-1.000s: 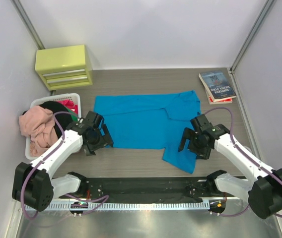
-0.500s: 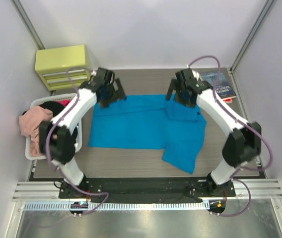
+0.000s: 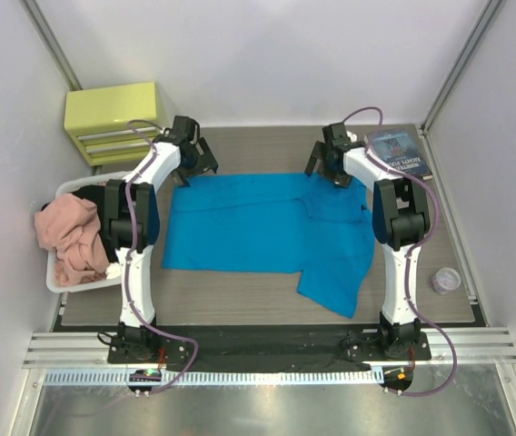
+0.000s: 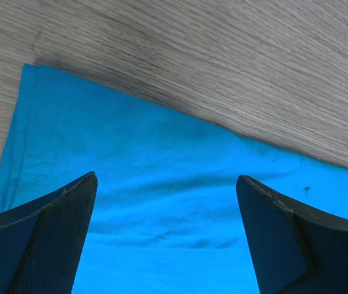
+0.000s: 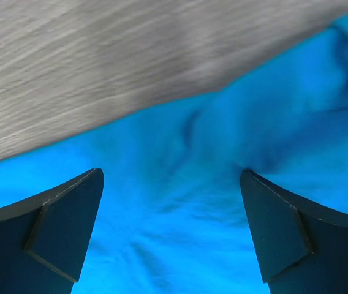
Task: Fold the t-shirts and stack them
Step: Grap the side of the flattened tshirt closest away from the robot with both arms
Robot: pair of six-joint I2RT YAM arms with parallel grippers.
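Your left arm (image 3: 133, 282) and right arm (image 3: 394, 282) wear white shells over black joints, with a mauve cable (image 3: 363, 111) looping along each. The left hand (image 3: 196, 162) and right hand (image 3: 329, 168) are black, their dark wedge-shaped fingers (image 4: 45, 245) finely textured.

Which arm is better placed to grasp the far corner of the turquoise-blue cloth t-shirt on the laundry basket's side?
Left. The open left tool hangs at that corner of the turquoise-blue cloth t-shirt; the right tool is at the opposite far corner.

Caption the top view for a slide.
Left gripper and right gripper, both open, poised over the far edge of a turquoise t-shirt on the table.
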